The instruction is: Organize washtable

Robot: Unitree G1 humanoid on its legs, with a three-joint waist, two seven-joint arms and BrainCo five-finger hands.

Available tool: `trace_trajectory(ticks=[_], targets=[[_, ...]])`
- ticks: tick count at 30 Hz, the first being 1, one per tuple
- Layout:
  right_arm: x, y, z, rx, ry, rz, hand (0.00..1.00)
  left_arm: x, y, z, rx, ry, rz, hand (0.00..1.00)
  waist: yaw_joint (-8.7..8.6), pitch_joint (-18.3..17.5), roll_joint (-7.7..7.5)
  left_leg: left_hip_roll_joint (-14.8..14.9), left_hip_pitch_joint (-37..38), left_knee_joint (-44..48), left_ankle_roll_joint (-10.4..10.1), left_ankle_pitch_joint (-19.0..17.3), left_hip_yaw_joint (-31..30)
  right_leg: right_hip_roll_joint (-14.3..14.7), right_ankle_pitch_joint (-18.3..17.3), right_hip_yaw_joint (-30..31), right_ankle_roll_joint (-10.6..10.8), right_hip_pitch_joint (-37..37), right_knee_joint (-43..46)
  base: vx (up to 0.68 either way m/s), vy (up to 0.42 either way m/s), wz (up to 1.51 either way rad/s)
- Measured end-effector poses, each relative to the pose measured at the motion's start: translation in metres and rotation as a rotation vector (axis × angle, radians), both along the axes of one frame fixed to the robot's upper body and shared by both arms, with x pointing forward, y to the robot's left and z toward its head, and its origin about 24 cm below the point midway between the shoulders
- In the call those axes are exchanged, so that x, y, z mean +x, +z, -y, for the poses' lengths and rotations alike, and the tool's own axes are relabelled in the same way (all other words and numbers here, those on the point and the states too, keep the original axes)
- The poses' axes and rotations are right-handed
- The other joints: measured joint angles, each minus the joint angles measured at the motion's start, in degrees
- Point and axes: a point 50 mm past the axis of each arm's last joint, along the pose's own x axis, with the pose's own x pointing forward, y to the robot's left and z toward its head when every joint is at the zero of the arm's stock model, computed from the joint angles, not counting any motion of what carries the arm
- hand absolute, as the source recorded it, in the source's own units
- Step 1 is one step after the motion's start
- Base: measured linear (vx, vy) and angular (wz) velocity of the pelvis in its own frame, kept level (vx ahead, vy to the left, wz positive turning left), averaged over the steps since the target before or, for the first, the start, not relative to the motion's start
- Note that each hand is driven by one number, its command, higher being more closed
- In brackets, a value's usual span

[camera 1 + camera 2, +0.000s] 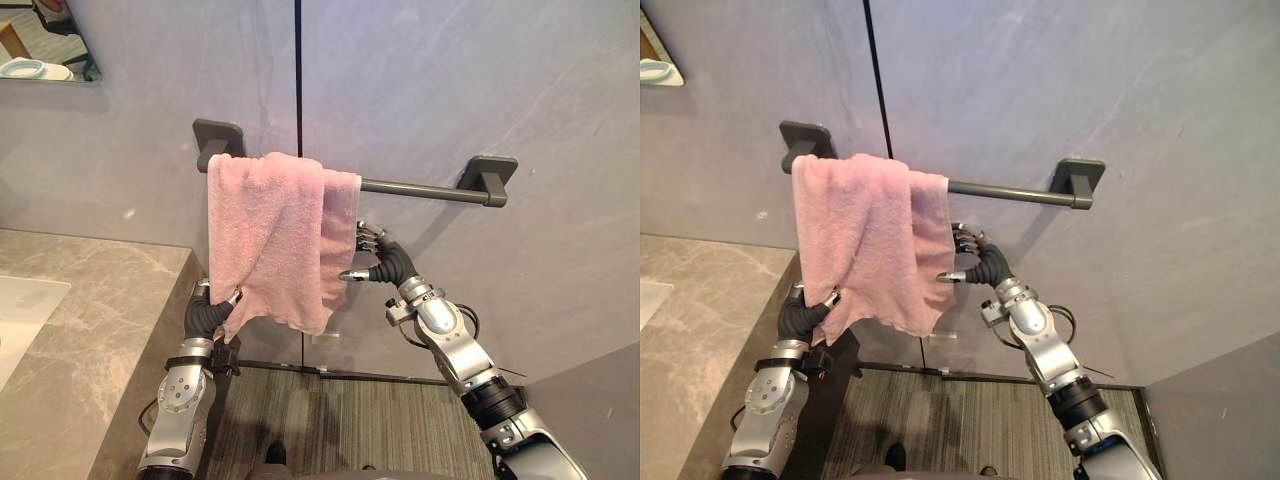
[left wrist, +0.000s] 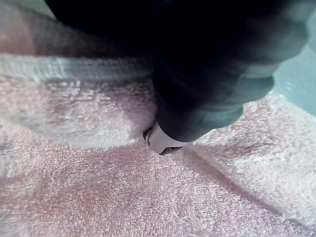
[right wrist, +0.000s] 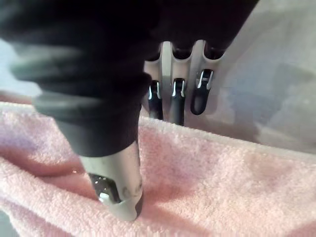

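Wall rail (image 1: 420, 187), pink towel (image 1: 265, 230); wrist close-up: pinch by left robot hand.

Head stereo pair looks ahead and down at the rail (image 1: 420, 187), pink towel (image 1: 265, 235) and bench (image 1: 90, 330) edge from mid range; both eyes share these, slightly offset. Wrist cams look along the left robot hand (image 2: 165, 143) and right robot hand (image 3: 117, 185), hard up against the towel.

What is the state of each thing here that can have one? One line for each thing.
pink towel: draped over the bar's left part, hanging unevenly, held by the left hand.
towel bar: fixed on the wall, its right part bare.
left hand: shut on the towel's lower left corner.
right hand: open around the towel's right edge, thumb in front, fingers behind.
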Motion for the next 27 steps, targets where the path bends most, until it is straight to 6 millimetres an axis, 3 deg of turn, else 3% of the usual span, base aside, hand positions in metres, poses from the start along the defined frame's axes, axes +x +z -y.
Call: trace_trajectory(ticks=[6,7,27], targets=[[-0.0003,-0.0004,-0.0007,-0.001,0.004,-0.002,0.00,0.0000,-0.0009,0.0026,-0.015,0.002,0.001,1.00,-0.02,0.00,0.01,0.00,-0.02,-0.01,0.00,0.00,-0.01,0.01,0.00,-0.01,0.00,-0.01,-0.01,0.00,0.000,0.00],[-0.0003,-0.0004,-0.0007,-0.001,0.004,-0.002,1.00,0.0000,-0.0010,0.0026,-0.015,0.002,0.001,1.00,-0.02,0.00,0.01,0.00,-0.02,-0.01,0.00,0.00,-0.01,0.00,0.00,-0.01,0.00,-0.01,-0.01,0.00,0.000,0.00],[-0.0013,-0.0014,-0.0072,0.017,0.018,-0.016,1.00,0.0000,-0.0012,0.0033,-0.018,0.001,0.000,1.00,0.03,0.01,0.02,0.00,-0.01,0.00,0.00,0.00,-0.01,0.00,0.00,-0.02,0.00,0.01,-0.01,0.00,0.000,0.00]])
